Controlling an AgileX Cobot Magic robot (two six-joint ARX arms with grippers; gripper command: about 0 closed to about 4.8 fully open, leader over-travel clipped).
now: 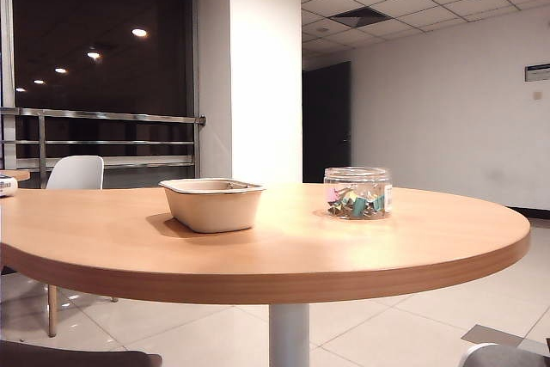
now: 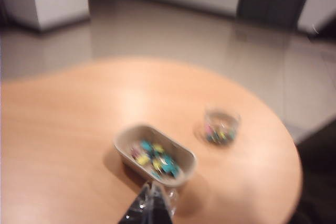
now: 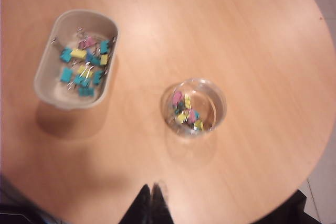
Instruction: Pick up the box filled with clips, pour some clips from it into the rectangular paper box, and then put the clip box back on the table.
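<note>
With clips [image 3: 83,66] lying in the paper box [image 3: 44,85] and the jar [image 3: 193,107] upright mid-table [image 3: 252,35], my left gripper [image 2: 151,203] and right gripper [image 3: 151,203] hang pinched empty above the table's near edge.

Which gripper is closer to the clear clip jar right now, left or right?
Right, by the wrist views. The right gripper hangs shut above the table with the clip jar just ahead. The left gripper hangs on the near side of the paper box, the jar farther off beyond it.
</note>
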